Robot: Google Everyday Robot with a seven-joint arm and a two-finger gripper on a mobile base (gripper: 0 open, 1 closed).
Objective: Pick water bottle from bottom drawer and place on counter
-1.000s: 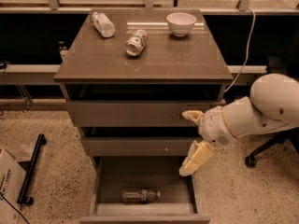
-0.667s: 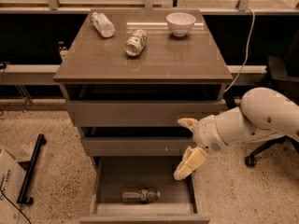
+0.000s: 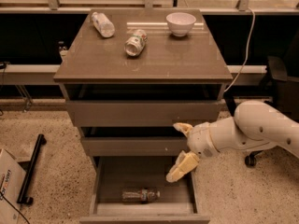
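Clutter sits toward the back edge of the counter [image 3: 154, 64]. A clear bottle with a white label [image 3: 103, 24] lies near the back left corner. A can with a green-and-white label [image 3: 135, 42] lies on its side just in from it, toward the middle. A white bowl [image 3: 181, 23] stands near the back right corner.

Below the front edge, the bottom drawer [image 3: 140, 176] is pulled out well forward of the cabinet front. The water bottle [image 3: 140, 195] lies on its side on the drawer floor, near the drawer's front wall and roughly below the middle of the counter's front edge. Nothing touches it.

The gripper [image 3: 182, 147] hangs below the right half of the front edge, in front of the middle drawer [image 3: 135, 146] and above the right part of the open drawer. Its two pale fingers [image 3: 183, 166] are spread wide apart, grasping nothing, and clear of the water bottle. The white arm [image 3: 261, 125] reaches in from beyond the counter's right edge.
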